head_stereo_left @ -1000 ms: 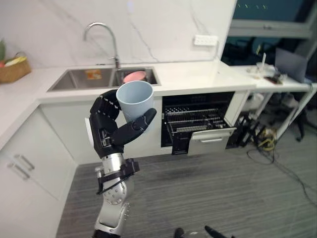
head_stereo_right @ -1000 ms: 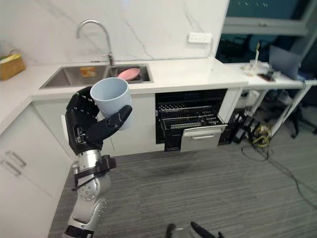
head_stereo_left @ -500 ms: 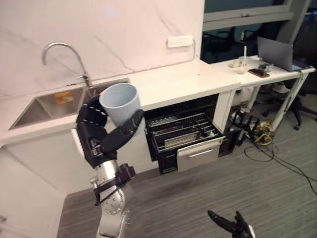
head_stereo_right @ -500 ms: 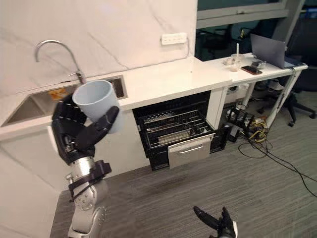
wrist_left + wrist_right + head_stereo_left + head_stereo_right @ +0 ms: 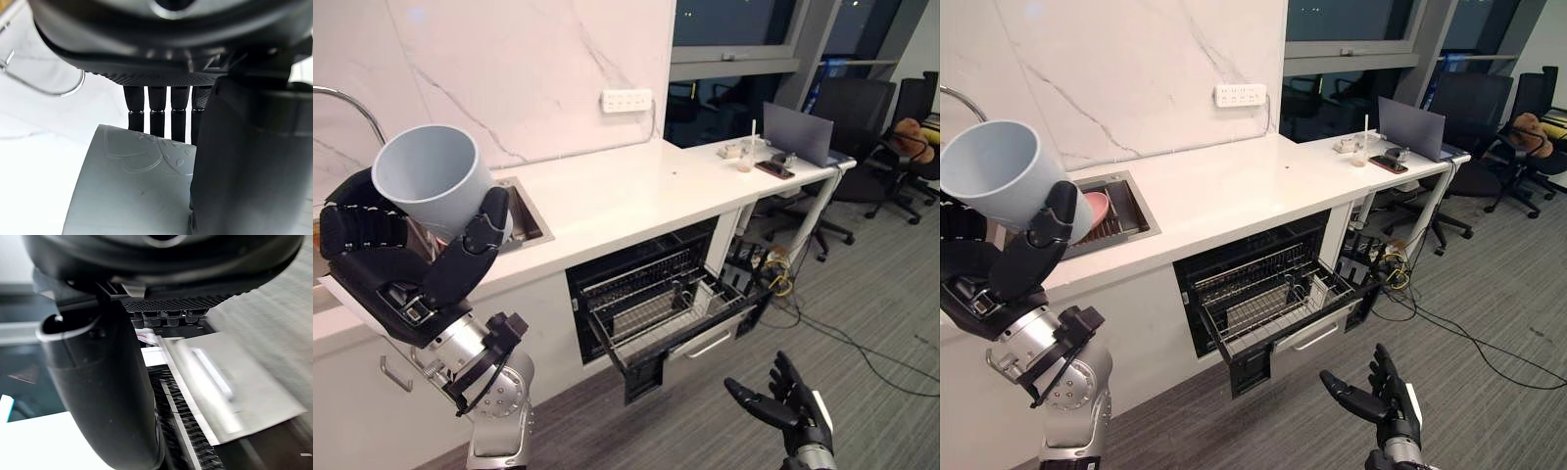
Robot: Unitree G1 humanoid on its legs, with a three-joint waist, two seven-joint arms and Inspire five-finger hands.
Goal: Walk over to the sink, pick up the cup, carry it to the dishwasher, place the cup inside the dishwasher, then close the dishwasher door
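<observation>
left hand [image 5: 401, 264] is clamped round the pale blue cup [image 5: 435, 181], held high and tilted by the sink [image 5: 1121, 215], well apart from the open dishwasher [image 5: 656, 304]; right hand [image 5: 783, 406] hangs low, fingers spread; risk: lowering the cup may knock it on the counter [image 5: 607, 191] edge and loosen the grip.

The head camera swung right, so the dishwasher [image 5: 658, 311] came to the middle and the sink [image 5: 1128, 223] slid toward the left edge. The right hand [image 5: 790, 409] rose into view low down (fingers spread), and the left hand [image 5: 396, 259] brought the cup [image 5: 433, 186] closer.
</observation>
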